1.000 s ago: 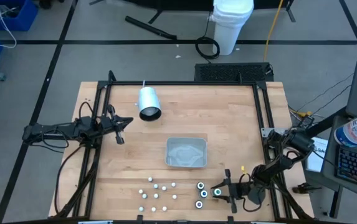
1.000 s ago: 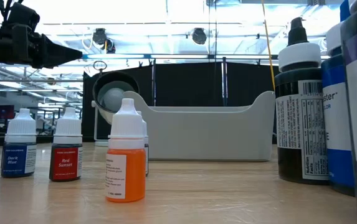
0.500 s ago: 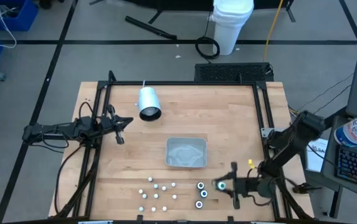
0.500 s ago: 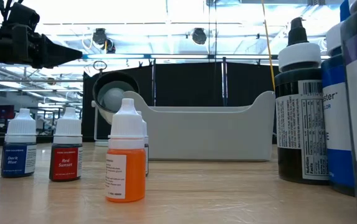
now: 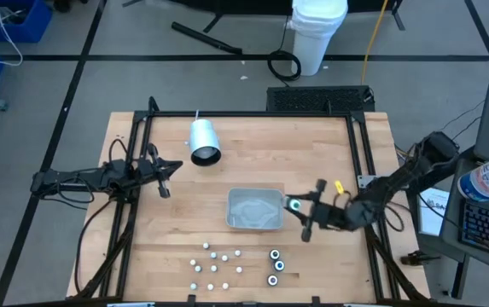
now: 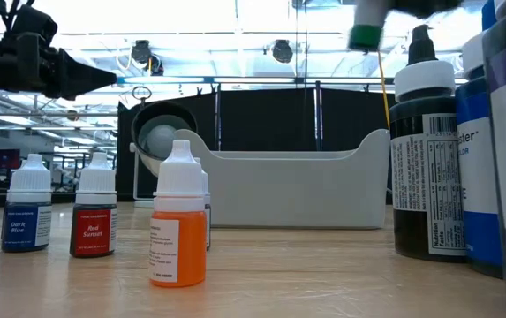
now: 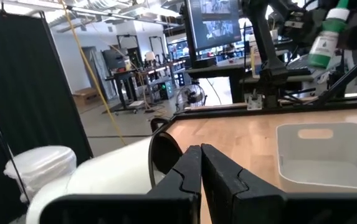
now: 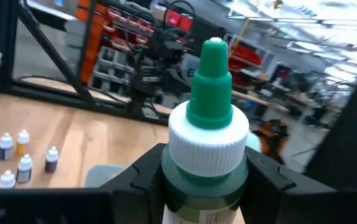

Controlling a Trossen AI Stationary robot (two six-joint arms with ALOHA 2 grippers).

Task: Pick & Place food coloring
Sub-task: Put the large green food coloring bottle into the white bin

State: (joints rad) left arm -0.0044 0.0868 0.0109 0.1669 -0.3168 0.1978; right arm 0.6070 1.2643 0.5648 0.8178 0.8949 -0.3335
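Nearest the front edge of the table (image 5: 329, 162), small white-capped bottles (image 5: 214, 264) stand in a loose cluster, with wider bottles (image 5: 276, 266) beside them; the low view shows an orange one (image 6: 178, 216), a red one (image 6: 94, 219) and a dark blue one (image 6: 27, 215) upright on the wood. Further in, the right tool (image 5: 299, 207) is clenched on a green-capped bottle (image 5: 295, 205) (cap and white collar rising between its fingers (image 8: 142, 169) in the right wrist view), held above the table just beside the right rim of the grey tray (image 5: 255, 210). Off to the left side, the left tool (image 5: 164, 170) hangs pinched together with nothing in it, pointing toward a white cylinder (image 5: 202, 141) lying on its side near the table's far edge.
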